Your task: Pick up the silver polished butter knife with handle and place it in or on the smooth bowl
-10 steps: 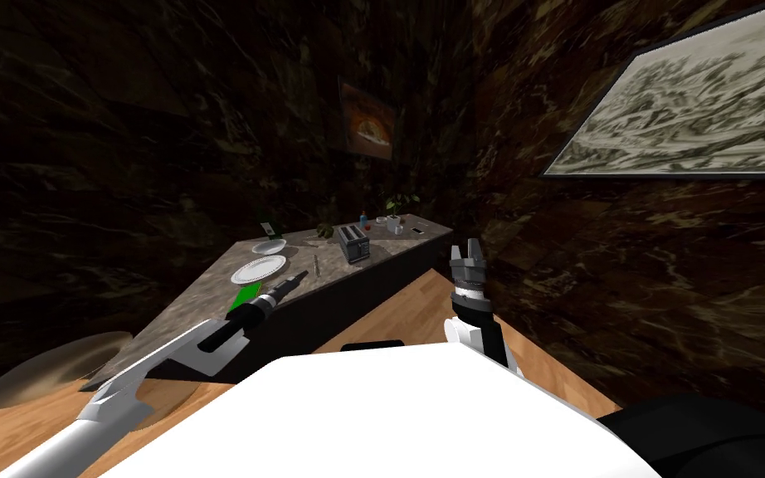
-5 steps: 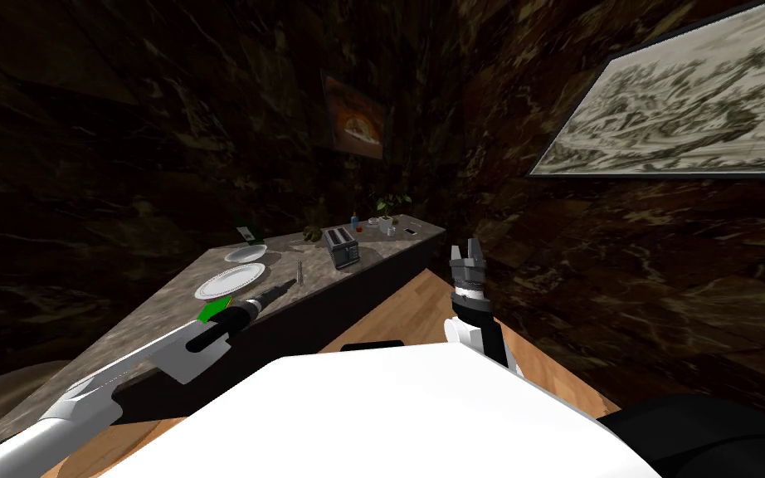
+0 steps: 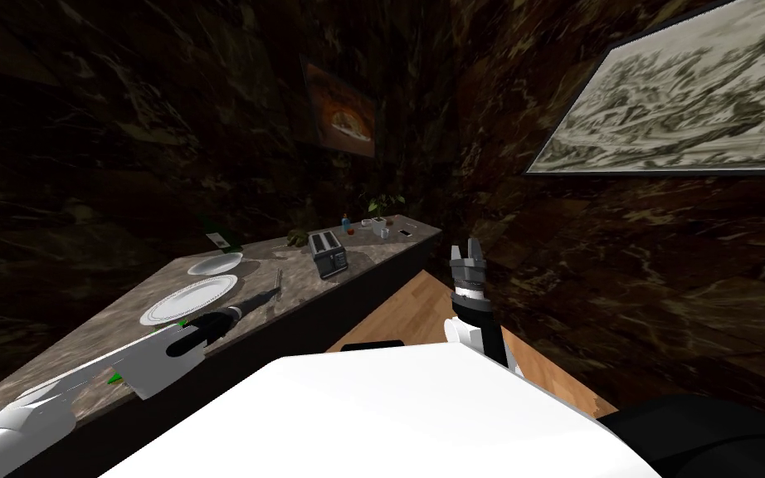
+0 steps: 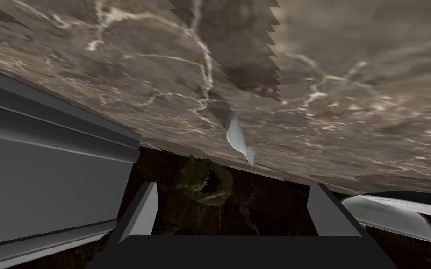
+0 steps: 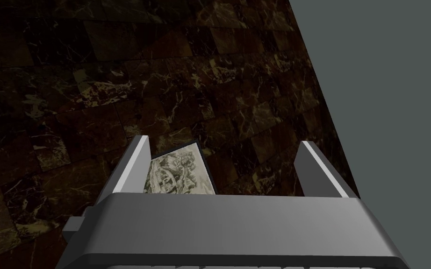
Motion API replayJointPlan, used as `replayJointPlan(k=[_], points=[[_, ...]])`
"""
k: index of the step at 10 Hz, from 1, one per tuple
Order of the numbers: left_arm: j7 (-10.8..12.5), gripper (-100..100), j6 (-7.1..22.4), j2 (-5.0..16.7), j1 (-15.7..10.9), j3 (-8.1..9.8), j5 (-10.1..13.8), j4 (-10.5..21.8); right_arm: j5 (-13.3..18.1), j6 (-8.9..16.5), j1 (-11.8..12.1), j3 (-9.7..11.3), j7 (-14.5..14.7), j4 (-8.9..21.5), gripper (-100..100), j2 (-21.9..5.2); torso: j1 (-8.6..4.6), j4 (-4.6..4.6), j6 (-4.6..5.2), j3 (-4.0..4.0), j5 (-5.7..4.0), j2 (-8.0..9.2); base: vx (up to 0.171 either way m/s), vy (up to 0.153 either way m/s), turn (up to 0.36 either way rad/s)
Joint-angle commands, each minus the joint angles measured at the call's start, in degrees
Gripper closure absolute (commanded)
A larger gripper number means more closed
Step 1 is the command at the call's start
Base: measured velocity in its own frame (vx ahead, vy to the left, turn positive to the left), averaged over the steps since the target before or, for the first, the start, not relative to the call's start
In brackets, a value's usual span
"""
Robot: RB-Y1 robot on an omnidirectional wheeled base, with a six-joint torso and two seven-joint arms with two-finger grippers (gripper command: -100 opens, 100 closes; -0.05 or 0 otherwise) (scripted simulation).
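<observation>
Butter knife (image 3: 276, 280), just beside plate (image 3: 188, 299) on counter (image 3: 302, 286): thin, stiff, probably slick, lying flat, so pinch handle across its width; left gripper (image 4: 234, 187) fingers (image 4: 145, 210) spread, empty.

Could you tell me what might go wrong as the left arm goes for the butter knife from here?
The butter knife lies flat and thin on the marble counter, so the open left gripper may scrape the top or push it away. The plate sits close beside the gripper; a sideways swing could nudge it. The toaster stands near the knife too.
</observation>
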Motion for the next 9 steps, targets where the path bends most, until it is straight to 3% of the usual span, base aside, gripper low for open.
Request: replayJointPlan(k=[1,4,7,9], points=[[0.6,-100,1.4,1.6,-0.2,-1.16,-0.2,2.5,0.0,0.0,0.0,0.0,0.0,0.0,0,0.0,0.0,0.0,0.0,0.0,0.0,0.0,0.143,-0.057,-0.057],[2.0,-100,3.9,4.9,0.6,-2.62,-0.1,5.7,0.0,0.0,0.0,0.0,0.0,0.0,0,0.0,-0.09,-0.06,0.01,-0.16,0.0,-0.27,0.173,-0.091,-0.033],[3.0,-100,5.2,6.5,1.2,-3.45,-0.1,7.5,0.0,0.0,0.0,0.0,0.0,0.0,0,0.0,-0.04,0.0,-0.01,0.0,0.01,0.0,0.103,-0.064,-0.009],[4.6,-100,6.8,8.3,2.0,-4.63,-0.1,9.9,0.0,0.0,0.0,0.0,0.0,0.0,0,0.0,-0.06,-0.06,-0.01,-0.17,0.01,-0.3,0.216,-0.08,-0.005]])
